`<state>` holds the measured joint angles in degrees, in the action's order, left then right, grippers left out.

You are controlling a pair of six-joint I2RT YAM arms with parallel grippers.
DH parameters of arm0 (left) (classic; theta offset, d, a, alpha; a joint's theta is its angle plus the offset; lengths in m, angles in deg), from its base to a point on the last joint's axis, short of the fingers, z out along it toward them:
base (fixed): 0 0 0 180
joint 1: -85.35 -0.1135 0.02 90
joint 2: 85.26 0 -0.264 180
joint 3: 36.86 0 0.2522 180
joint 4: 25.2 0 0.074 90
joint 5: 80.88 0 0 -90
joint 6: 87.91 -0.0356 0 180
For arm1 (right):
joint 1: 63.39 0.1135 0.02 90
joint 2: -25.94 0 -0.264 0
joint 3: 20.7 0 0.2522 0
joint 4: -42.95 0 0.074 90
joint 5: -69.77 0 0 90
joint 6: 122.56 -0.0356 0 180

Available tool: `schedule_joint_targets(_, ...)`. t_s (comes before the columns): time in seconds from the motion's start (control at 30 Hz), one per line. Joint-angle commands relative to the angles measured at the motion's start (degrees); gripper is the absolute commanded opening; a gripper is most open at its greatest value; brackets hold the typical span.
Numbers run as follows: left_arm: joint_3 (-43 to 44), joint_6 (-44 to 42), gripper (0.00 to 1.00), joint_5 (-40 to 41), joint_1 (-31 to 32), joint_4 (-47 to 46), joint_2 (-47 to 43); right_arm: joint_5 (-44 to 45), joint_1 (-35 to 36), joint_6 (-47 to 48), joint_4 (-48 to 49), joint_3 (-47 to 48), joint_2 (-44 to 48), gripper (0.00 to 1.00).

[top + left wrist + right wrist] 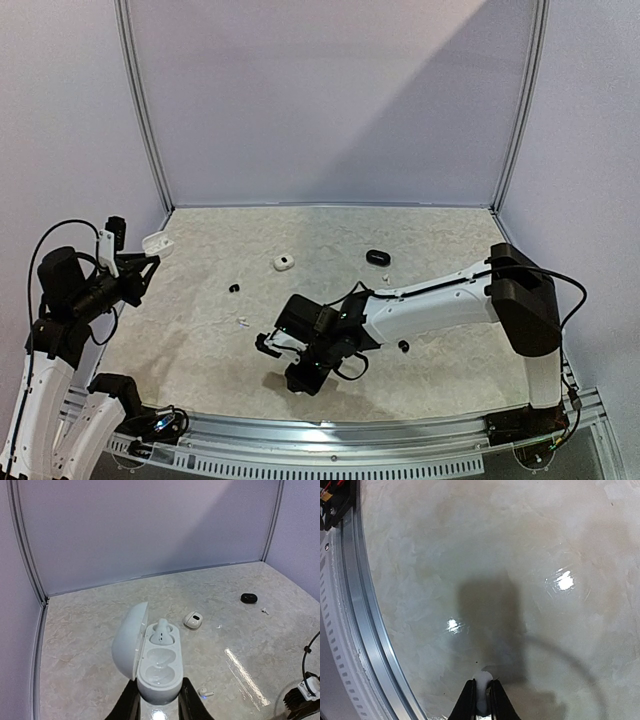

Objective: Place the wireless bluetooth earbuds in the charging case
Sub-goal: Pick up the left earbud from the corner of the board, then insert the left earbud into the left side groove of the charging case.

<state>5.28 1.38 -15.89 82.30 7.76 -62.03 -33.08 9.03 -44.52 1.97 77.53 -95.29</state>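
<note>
My left gripper point(159, 692) is shut on an open white charging case point(159, 665), lid swung to the left, held above the table's left side point(157, 241). One white earbud point(162, 630) sits in its far slot; the near slot is empty. My right gripper point(482, 684) is shut on a white earbud point(483, 676), just above the table near the front rail; it is at centre-left in the top view point(268, 346). Another white earbud point(205, 693) lies on the table, also in the top view point(243, 322). Black earbuds lie at the left point(234, 289) and at the right point(403, 346).
A small closed white case point(284, 262) and a black case point(377, 258) lie mid-table, with a tiny white earbud point(388, 271) beside the black case. A metal rail point(365, 630) runs along the front edge close to the right gripper. Walls enclose the back and sides.
</note>
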Motion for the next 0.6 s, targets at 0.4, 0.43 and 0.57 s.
schedule_joint_targets(0.4, 1.4, -14.4, 0.00, -34.3, 1.8, 3.1, 4.1, 3.1, -0.6, 14.6, -15.0, 19.4, 11.5, 0.00)
schedule_joint_targets(0.43, 1.7, -15.8, 0.00, -35.7, 2.3, 4.0, 4.8, 3.2, -0.6, 15.9, -15.2, 21.2, 12.1, 0.00)
schedule_joint_targets(0.57, 5.2, -26.2, 0.00, -37.0, 6.7, 11.4, 7.8, 3.4, -0.1, 19.9, -15.6, 29.4, 11.9, 0.00)
